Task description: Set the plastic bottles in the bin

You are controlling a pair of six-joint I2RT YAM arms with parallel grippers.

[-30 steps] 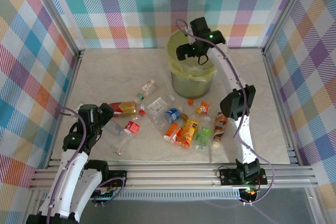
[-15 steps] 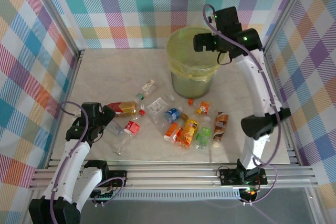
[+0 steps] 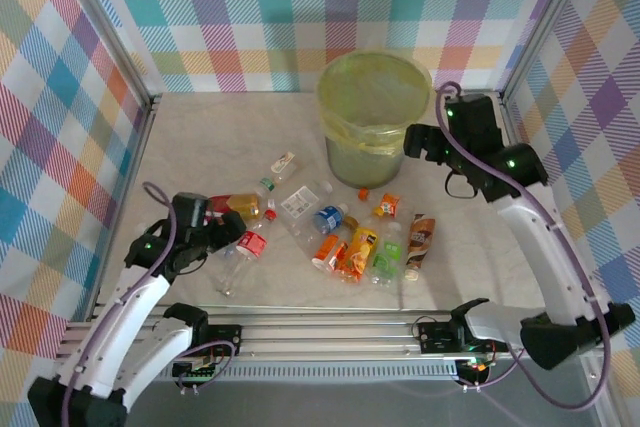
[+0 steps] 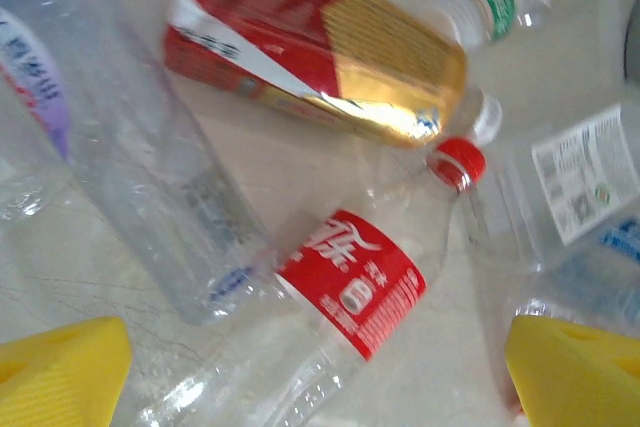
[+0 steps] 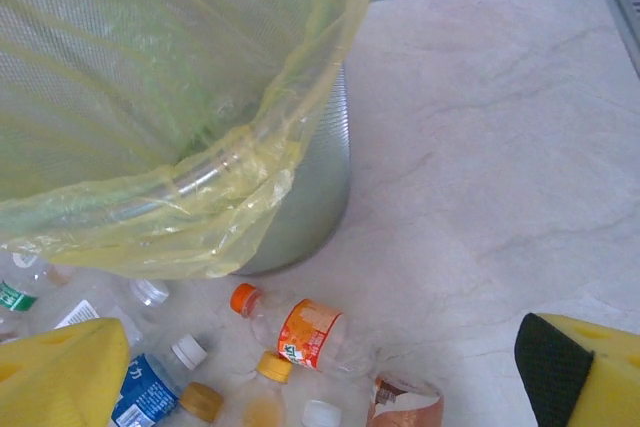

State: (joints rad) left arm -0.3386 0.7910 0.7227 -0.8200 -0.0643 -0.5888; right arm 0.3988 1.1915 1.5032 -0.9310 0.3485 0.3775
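Your left pincer [image 4: 315, 372] gapes astride the red-labelled bottle [image 4: 350, 282], seemingly poised to grasp; your right pincer [image 5: 320, 372] gapes empty beside the bin [image 5: 305, 212].

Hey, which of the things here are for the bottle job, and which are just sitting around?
Job: plastic bottles, such as the red-label bottle; bin.
Not the job: checked backdrop; metal frame rail.

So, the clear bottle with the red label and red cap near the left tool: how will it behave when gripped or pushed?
Probably light: the red-label bottle looks empty, the table shows through it. Its thin clear wall may dent under a squeeze. Round and lying on its side, it could roll if pushed.
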